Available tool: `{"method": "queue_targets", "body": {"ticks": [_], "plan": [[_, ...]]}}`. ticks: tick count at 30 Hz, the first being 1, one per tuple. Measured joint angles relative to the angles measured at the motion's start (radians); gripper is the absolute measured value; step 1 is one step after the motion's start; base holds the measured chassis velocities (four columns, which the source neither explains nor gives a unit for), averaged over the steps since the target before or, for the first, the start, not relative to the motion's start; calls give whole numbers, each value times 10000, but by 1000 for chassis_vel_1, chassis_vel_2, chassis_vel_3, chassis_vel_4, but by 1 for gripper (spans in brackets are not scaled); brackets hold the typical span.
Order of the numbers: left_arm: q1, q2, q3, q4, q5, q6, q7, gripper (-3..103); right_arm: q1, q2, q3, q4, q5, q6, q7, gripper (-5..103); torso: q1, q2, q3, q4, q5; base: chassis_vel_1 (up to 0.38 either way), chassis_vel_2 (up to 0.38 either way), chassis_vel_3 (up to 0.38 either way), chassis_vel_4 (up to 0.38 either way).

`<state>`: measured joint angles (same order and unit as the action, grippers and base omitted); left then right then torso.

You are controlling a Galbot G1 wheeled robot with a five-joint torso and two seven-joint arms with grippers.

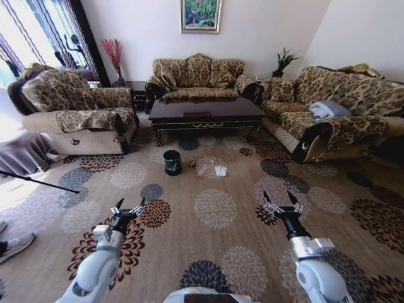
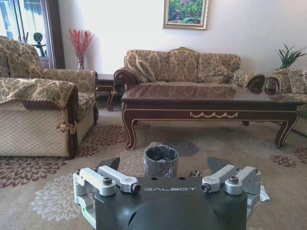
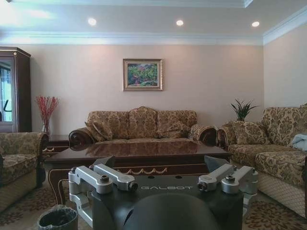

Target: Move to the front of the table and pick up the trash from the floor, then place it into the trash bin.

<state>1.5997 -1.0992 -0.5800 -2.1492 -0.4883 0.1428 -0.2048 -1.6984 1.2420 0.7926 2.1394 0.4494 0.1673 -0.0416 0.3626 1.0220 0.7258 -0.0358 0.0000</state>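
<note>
- trash (image 1: 211, 169) lies on the floor (image 1: 214, 252) just beside the trash bin (image 1: 172, 162), before the table (image 1: 205, 113).
- left gripper (image 1: 129, 207) and right gripper (image 1: 281, 203) both spread open, well short; left slightly nearer.

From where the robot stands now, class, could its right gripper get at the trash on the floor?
Probably not: the right gripper hangs open well short of the trash, which lies beside the trash bin. Bare floor lies between.

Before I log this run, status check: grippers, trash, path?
Left gripper open, right gripper open, both held low out front. Trash on carpet beside trash bin, before coffee table. Carpet between looks open.
</note>
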Motion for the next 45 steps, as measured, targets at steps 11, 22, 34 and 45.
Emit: {"method": "queue_targets", "body": {"ticks": [11, 22, 34, 45], "plan": [[229, 31, -60, -177, 422, 54, -99, 100, 229, -24, -241, -164, -36, 8, -39, 100, -234, -555, -322, 2, 0, 0, 0, 0, 0], [64, 30, 20, -5, 373, -9, -59, 100, 318, -130, -381, -430, -285, 1, -51, 100, -436, -1014, -577, 0, 0, 0, 0, 0, 0], [87, -10, 95, 32, 526, -145, 102, 100, 269, 16, -401, -509, -526, 84, 9, 100, -689, -1607, -918, 0, 0, 0, 0, 0, 0], [67, -97, 48, 482, 492, -370, 268, 100, -32, 151, -297, -511, -917, 223, -12, 100, -881, -2052, -1173, 0, -1, 0, 0, 0, 0]]}}
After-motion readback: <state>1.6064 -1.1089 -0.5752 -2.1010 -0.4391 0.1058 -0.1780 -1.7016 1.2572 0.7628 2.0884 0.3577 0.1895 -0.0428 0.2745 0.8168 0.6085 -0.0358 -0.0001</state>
